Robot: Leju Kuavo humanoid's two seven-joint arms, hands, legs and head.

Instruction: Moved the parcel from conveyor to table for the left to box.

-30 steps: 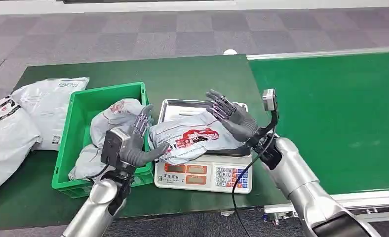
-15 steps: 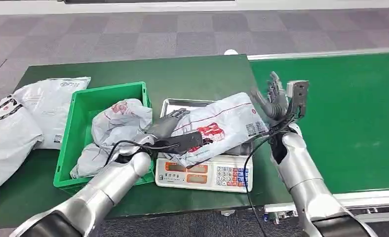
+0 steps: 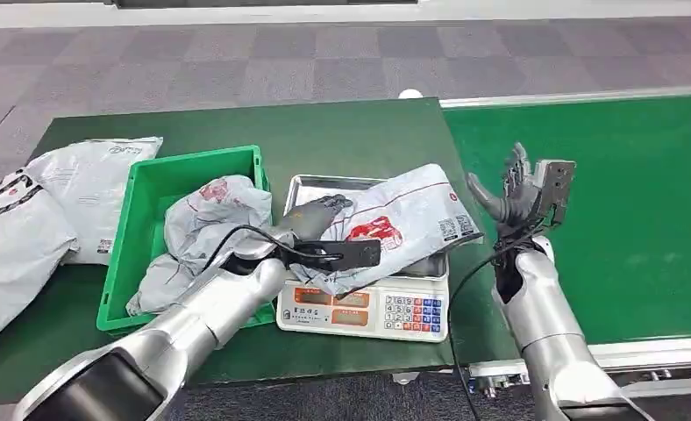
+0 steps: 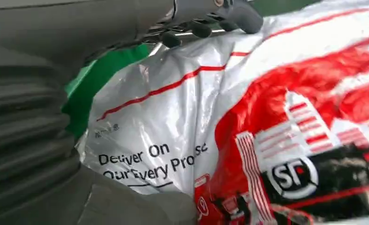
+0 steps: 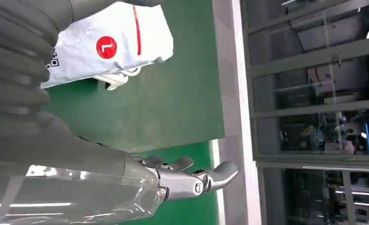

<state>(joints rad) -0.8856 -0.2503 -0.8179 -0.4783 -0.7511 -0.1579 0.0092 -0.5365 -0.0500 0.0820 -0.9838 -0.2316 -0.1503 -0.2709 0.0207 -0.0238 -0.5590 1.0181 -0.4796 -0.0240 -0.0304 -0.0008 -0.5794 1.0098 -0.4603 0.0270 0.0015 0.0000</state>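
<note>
Grey-white parcel with red print lies tilted on the scale on the green tabletop. Left hand rests on the parcel's near side, fingers laid over the plastic. Right hand hangs apart over the conveyor, fingers spread, holding nothing. Beside the scale stands a green bin.

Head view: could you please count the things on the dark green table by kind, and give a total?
Grey parcels: 4 (on the scale, in the crate, two beside it)
Green crate: 1
Scale: 1
Total: 6
</note>
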